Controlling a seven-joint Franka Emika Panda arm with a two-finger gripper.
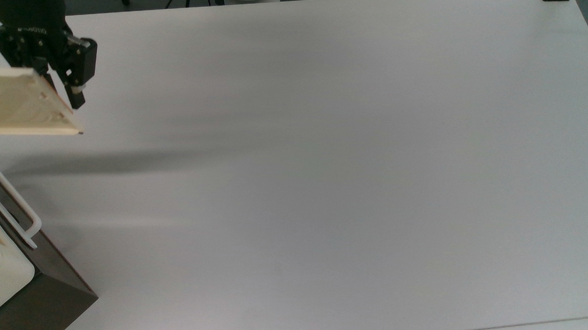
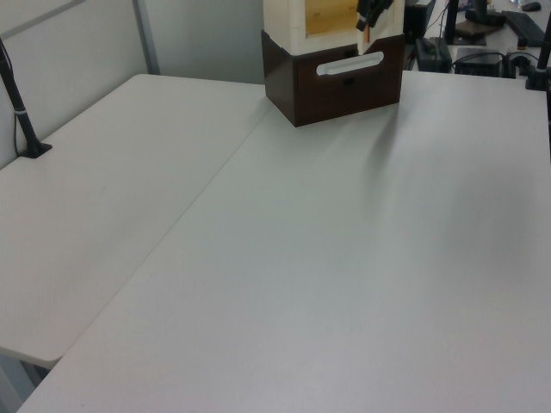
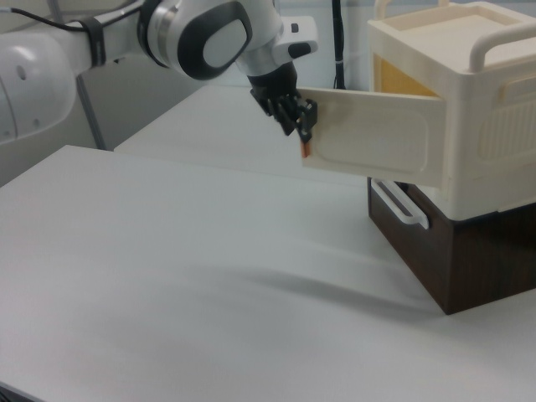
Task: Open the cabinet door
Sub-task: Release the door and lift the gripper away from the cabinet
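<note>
Claw (image 1: pixel 65 93) first, in the top view: black and blocky, its two fingers are opening at the free edge of the cabinet door (image 1: pixel 21 102), a flat cream plastic panel with a raised rim that stretches away from the claw toward the top view's left. Below the claw sits the cabinet (image 1: pixel 16 276), dark brown at the base, with a white U-shaped bar handle (image 1: pixel 8 204) on its brown face. I'd judge the door well swung out, so the pulling step looks finished. The matte white table (image 1: pixel 323 158) spreads wide to the claw's other side.

From the left view, the claw (image 2: pixel 370 19) hangs just above the handle (image 2: pixel 349 64), in front of the cabinet's cream upper part; a yellowish interior shows beside it.

From the right view, the claw (image 3: pixel 300 127) is letting go of the door (image 3: pixel 373 136) at its end, by a small orange-brown tab (image 3: pixel 305 151). The panel has a smooth, rounded recessed relief and stands out from the rounded cream cabinet (image 3: pixel 469 126). Next, I think, comes moving the claw away without dragging the light plastic back.
</note>
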